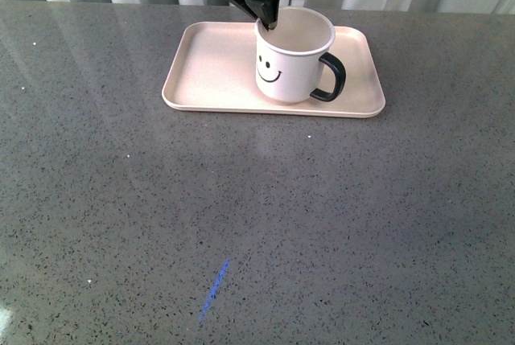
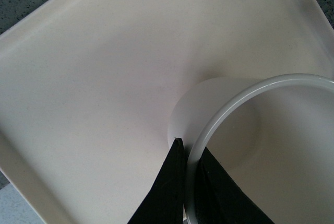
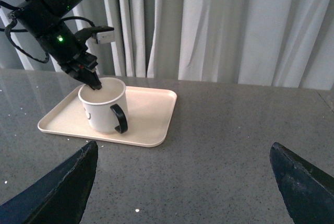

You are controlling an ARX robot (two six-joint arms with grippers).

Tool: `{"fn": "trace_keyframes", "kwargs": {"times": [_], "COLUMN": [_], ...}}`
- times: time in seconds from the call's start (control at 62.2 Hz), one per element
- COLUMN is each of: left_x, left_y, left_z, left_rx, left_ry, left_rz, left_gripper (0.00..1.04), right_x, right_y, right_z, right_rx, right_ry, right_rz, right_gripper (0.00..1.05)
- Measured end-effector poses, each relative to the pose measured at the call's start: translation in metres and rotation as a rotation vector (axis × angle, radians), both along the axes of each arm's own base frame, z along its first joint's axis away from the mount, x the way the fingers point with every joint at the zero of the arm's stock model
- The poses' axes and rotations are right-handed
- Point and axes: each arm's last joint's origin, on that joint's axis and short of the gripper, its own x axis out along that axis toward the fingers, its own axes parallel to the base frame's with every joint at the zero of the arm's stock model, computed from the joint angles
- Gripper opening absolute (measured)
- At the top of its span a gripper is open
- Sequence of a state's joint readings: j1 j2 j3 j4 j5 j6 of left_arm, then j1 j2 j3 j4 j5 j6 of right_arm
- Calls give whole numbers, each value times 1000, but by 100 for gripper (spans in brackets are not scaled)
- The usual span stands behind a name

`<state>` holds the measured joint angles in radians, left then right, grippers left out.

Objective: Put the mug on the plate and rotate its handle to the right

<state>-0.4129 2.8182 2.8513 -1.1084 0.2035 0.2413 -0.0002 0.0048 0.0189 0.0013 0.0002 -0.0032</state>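
The white mug (image 1: 291, 62) with a black smiley face stands on the pale pink plate (image 1: 209, 71) at the far side of the table. Its black handle (image 1: 331, 78) points right. My left gripper (image 1: 267, 20) is shut on the mug's far-left rim, one finger inside and one outside; the left wrist view shows the rim (image 2: 229, 104) pinched between the black fingers (image 2: 167, 192). In the right wrist view the mug (image 3: 102, 106) and plate (image 3: 151, 114) sit at the left. My right gripper (image 3: 182, 182) is open and empty above bare table, away from the plate.
The grey speckled table (image 1: 257, 224) stretches toward me with a short blue mark (image 1: 215, 289) near the front. Pale curtains (image 3: 219, 25) hang behind the table's far edge. The left arm (image 3: 52, 20) leans over the plate's back left.
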Motion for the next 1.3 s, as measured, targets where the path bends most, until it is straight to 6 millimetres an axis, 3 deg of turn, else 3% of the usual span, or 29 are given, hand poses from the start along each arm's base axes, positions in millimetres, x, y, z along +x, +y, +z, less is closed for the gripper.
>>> {"fn": "trace_keyframes", "kwargs": {"times": [0.965,1.302], "left_x": [0,1], "left_y": [-7,-9], "left_z": [-14,-15], "left_rx": [7,-6], "left_ry": [6,-2], "left_rz": [-30,-34], "left_gripper": [2,48], "right_x": [0,0], "right_y": [0,0], "right_z": [0,0], "right_rx": [0,0], "right_ry": [0,0], "right_rz": [0,0], "right_gripper": [96,96]}}
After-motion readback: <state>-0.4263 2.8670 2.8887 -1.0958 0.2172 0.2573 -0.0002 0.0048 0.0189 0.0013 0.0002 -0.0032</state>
